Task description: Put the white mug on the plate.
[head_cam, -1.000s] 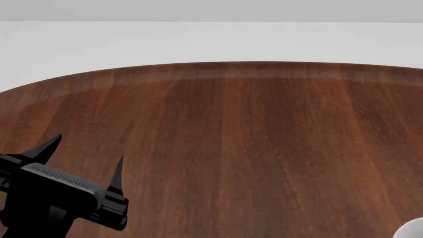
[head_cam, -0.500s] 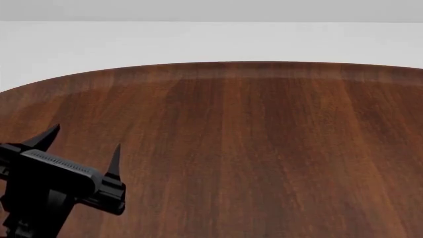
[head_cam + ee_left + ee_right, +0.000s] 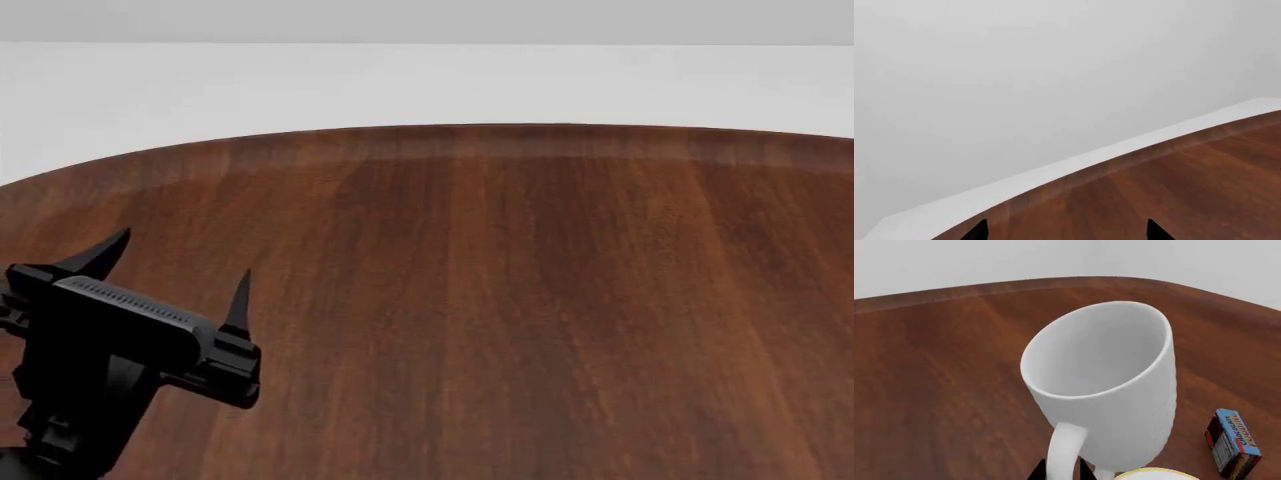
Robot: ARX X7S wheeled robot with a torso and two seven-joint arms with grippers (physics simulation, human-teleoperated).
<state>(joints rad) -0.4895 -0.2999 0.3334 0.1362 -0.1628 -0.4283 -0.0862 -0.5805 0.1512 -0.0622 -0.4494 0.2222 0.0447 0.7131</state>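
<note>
Right gripper [image 3: 1061, 469] pinches the white mug's handle; left gripper [image 3: 171, 268] spread over bare wood.

The right gripper's 2 dark fingertips close on the loop handle of the white mug [image 3: 1104, 385], held tilted above the brown wooden table [image 3: 934, 370], its mouth facing the camera. The plate [image 3: 1157, 474] shows as a rim sliver just beside the mug's base; a chocolate pudding box [image 3: 1233, 442] lies nearby. The left gripper grips nothing.

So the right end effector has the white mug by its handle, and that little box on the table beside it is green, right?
Not quite: the box is blue with orange and a dark end, not green, as the right wrist view shows. The right end effector does pinch the white mug by its handle, above the table.
</note>
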